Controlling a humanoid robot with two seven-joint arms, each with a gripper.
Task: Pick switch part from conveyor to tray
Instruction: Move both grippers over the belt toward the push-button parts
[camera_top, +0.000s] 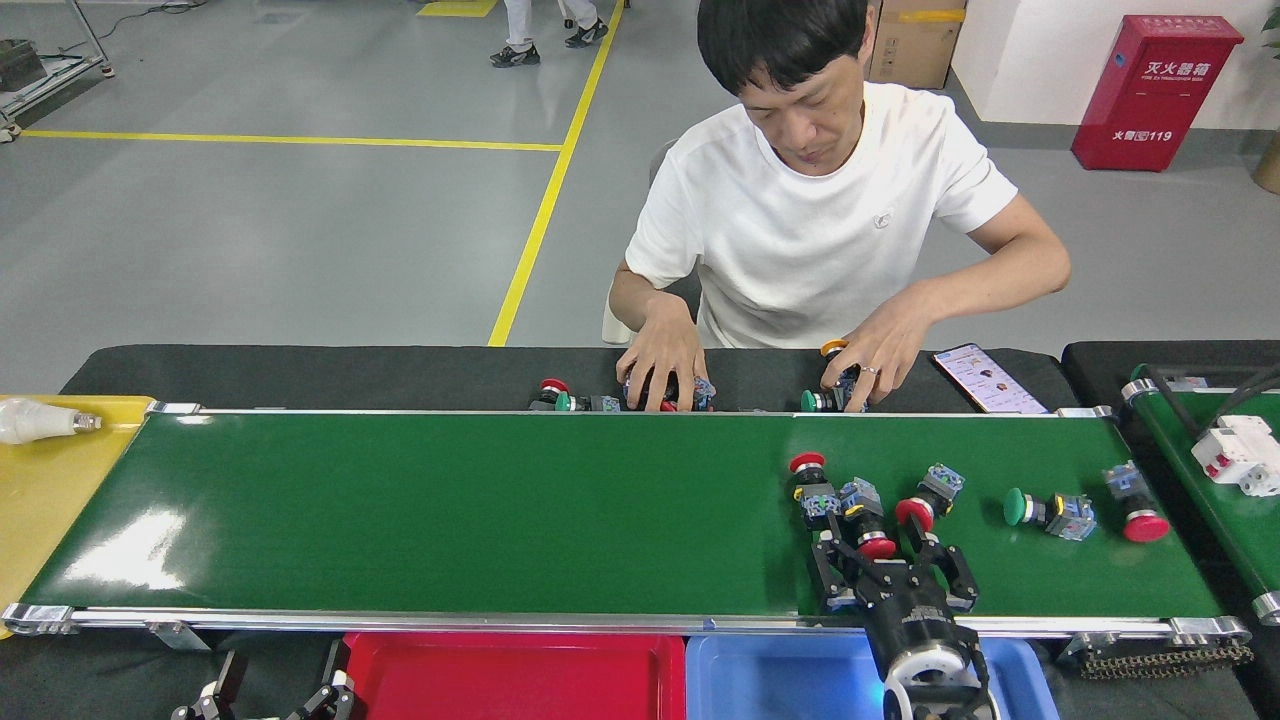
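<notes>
The conveyor carries several switch parts at its right end. One red-capped switch part lies against another with a red cap. A third red-capped one lies just right of them. Further right are a green-capped one and a red-capped one. My right gripper reaches over the near rail, open, its fingers standing either side of the nearest red cap. My left gripper sits low at the bottom left, fingers apart, holding nothing. A red tray and a blue tray lie below the near rail.
A person sits across the belt, both hands on more switch parts on the black table. A phone lies beside them. A yellow tray with a bulb is at the left. A narrower green belt holds a white part.
</notes>
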